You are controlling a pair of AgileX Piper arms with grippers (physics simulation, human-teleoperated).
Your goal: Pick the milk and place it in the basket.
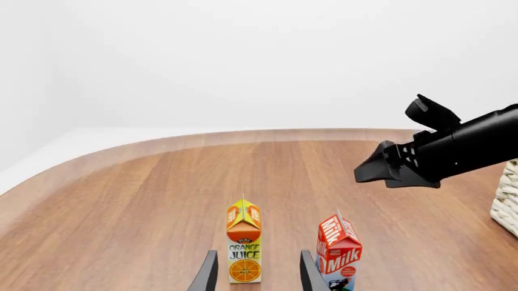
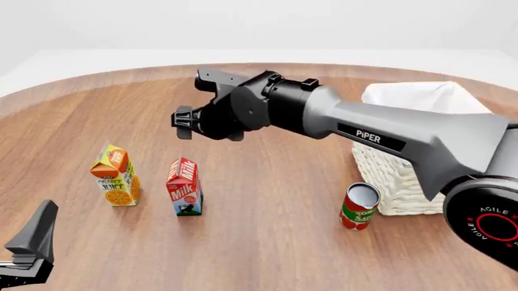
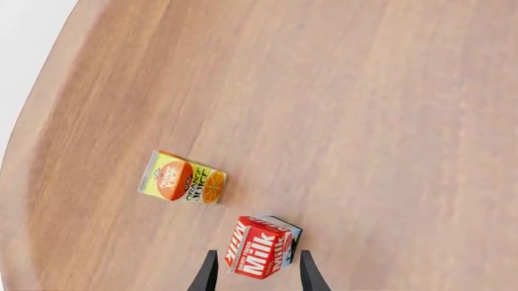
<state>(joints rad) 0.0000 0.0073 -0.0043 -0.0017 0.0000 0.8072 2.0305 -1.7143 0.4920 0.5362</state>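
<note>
While the milk (image 2: 185, 187) stands upright beside the juice carton (image 2: 116, 175), right gripper (image 3: 256, 273) hangs above it, fingers parted (empty); left gripper (image 1: 255, 273) likewise released.

the left gripper (image 1: 257, 273) has its fingers parted, with the juice carton (image 1: 244, 247) standing upright beyond the gap between them. the milk (image 1: 338, 253) stands just beside the juice on the wooden table (image 1: 145, 200). farther off, the right gripper (image 1: 392, 167) hangs above the table near the milk.
</note>
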